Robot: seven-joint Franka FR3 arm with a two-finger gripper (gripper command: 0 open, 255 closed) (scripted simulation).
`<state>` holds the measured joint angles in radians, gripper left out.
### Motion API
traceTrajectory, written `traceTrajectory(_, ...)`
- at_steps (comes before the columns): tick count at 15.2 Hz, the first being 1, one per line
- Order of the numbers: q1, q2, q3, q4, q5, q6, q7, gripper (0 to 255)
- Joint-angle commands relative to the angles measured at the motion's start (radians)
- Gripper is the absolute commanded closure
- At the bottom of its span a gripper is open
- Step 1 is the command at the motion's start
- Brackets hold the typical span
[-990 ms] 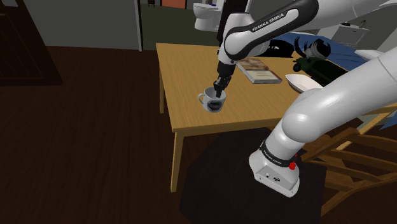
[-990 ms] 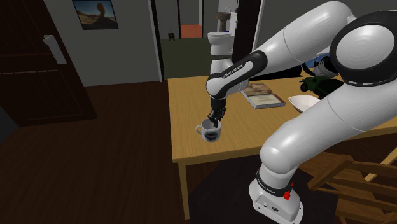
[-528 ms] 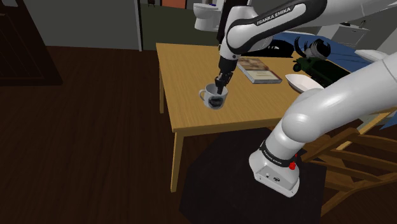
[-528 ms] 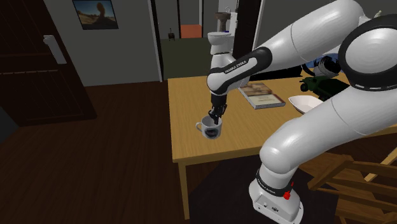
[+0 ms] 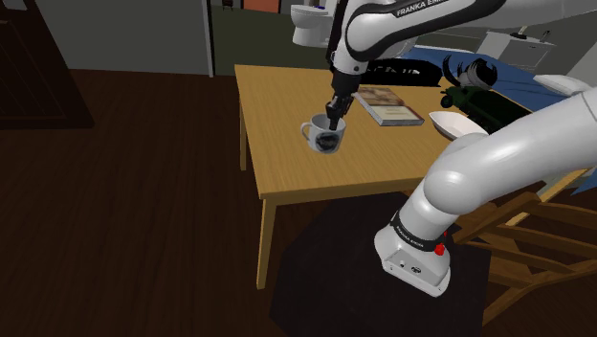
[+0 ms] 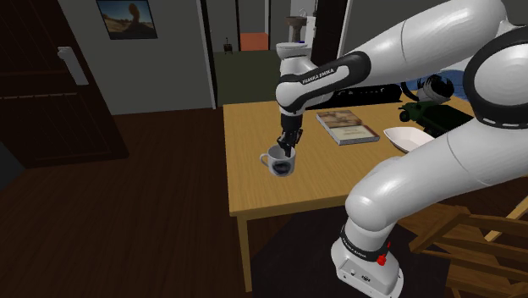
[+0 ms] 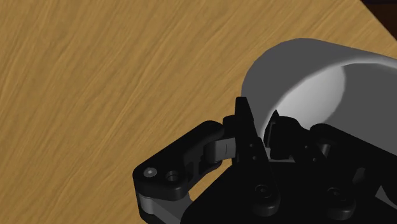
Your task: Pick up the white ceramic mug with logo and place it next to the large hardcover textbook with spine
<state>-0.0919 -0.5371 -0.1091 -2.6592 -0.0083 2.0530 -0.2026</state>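
Observation:
A white mug with a dark logo hangs just above the wooden table, slightly tilted. My black gripper is shut on its rim, one finger inside and one outside. The second exterior view has the mug under the gripper, its handle toward that view's left. In the wrist view the fingers clasp the rim of the mug at the gripper. The large book lies flat farther back on the table, to the mug's right in the shoulder view, also seen as the book.
A white bowl sits near the table's right edge, with a dark green object behind it. A wooden chair stands beside the robot's stand. A toilet shows through the doorway behind the table.
The gripper has risen with the mug, lifting it off the table and carrying it slightly toward the back, nearer the book.

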Motion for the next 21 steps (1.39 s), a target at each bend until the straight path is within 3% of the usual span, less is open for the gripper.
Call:
traceTrajectory(1,0.000,-0.018,0.003,0.017,0.000,-0.034,0.004,255)
traceTrajectory(16,0.001,-0.072,0.013,0.177,0.002,-0.249,0.013,255)
traceTrajectory(21,-0.060,-0.102,-0.086,0.167,-0.070,-0.269,-0.106,255)
